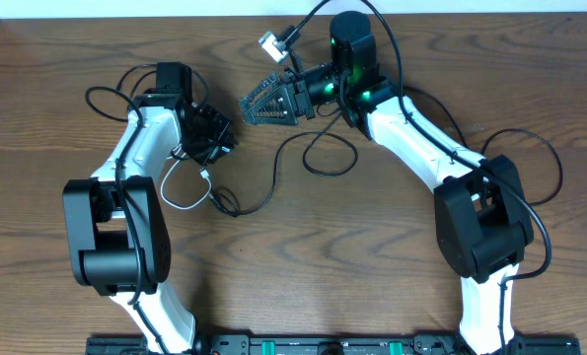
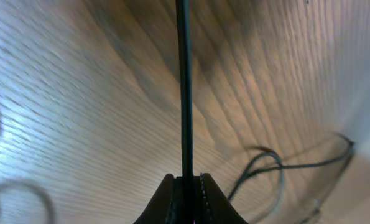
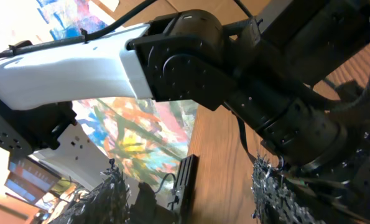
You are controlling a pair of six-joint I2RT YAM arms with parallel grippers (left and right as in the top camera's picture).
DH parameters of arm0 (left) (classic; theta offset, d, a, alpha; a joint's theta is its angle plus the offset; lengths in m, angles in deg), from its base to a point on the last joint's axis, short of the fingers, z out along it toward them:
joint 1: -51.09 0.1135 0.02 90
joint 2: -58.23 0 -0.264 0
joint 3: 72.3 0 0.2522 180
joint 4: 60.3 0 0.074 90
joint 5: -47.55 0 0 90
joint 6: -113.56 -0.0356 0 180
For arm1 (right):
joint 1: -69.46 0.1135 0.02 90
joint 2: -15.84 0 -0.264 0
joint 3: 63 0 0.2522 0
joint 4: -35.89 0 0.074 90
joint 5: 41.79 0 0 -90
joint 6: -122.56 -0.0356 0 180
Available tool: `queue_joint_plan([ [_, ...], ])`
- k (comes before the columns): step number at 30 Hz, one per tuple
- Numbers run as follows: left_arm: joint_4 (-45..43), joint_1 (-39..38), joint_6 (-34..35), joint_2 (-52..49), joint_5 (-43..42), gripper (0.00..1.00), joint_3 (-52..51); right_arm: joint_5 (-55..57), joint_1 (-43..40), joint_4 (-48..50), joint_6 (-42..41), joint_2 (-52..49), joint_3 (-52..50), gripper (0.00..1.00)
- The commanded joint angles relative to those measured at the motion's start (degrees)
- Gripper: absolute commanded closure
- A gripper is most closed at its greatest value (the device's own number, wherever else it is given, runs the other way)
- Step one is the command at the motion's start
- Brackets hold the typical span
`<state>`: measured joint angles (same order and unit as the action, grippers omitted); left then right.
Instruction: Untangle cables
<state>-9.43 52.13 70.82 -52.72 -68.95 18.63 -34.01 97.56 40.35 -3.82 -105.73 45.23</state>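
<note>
Pulling harder on the black cable (image 2: 185, 93) looks like the main hazard. The left end effector (image 1: 212, 138) is clenched on it, and in the left wrist view the cord runs dead straight away from the fingers (image 2: 163, 202), apparently taut. By my reading, more tension could cinch the small loop lying just beside the white cable (image 1: 175, 194) instead of loosening it. It could also drag both cords across the table (image 1: 303, 276) as one bundle. So thin a cord might also slip out of the pinch.

The right end effector (image 1: 258, 104) is released, jaws spread with nothing between them, hanging sideways above the wood just right of the left one. From the left end effector the black cable drops to a tight bend in the middle of the table, then curves up toward the right arm. The white cable lies in a loose loop in front of the left end effector, close to the left arm. If the right end effector comes down carelessly, it could catch two strands at once, or foul the thick arm wire (image 1: 545, 168) trailing from its own elbow.

The far edge of the table runs close behind the right end effector, so there is little room to draw a cord that way. The broad bare wood between the two arms, toward the robot, looks the safest place to spread the cables apart.
</note>
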Motion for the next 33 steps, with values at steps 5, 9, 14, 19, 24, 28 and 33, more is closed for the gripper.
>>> queue_joint_plan([
  [5,1.4,3.6,-4.0,-0.5,5.6,0.89,-0.1,14.8,0.4,-16.1,8.8,1.6,-1.6,0.49],
  [9,3.4,7.4,-4.2,-0.5,5.6,0.86,-0.1,31.3,2.8,-32.8,19.2,1.6,-1.6,0.51],
  [14,4.2,10.8,-9.8,-0.5,5.6,0.56,-0.1,47.7,8.6,-44.8,34.6,1.6,-1.6,0.57],
  [19,4.2,11.6,-10.2,-0.5,6.3,0.37,-0.1,60.2,14.4,-46.0,42.5,1.6,-1.6,0.55],
  [24,4.2,11.6,-10.2,-0.5,6.5,0.30,-0.1,65.3,19.1,-44.5,43.8,0.6,-1.6,0.51],
  [28,4.2,11.7,-10.2,-0.5,6.7,0.28,-0.1,66.9,21.3,-44.6,43.8,-1.3,-1.6,0.55],
  [33,4.2,11.7,-10.2,-0.5,6.7,0.14,-0.1,66.7,22.4,-45.0,43.7,-3.2,-1.6,0.64],
])
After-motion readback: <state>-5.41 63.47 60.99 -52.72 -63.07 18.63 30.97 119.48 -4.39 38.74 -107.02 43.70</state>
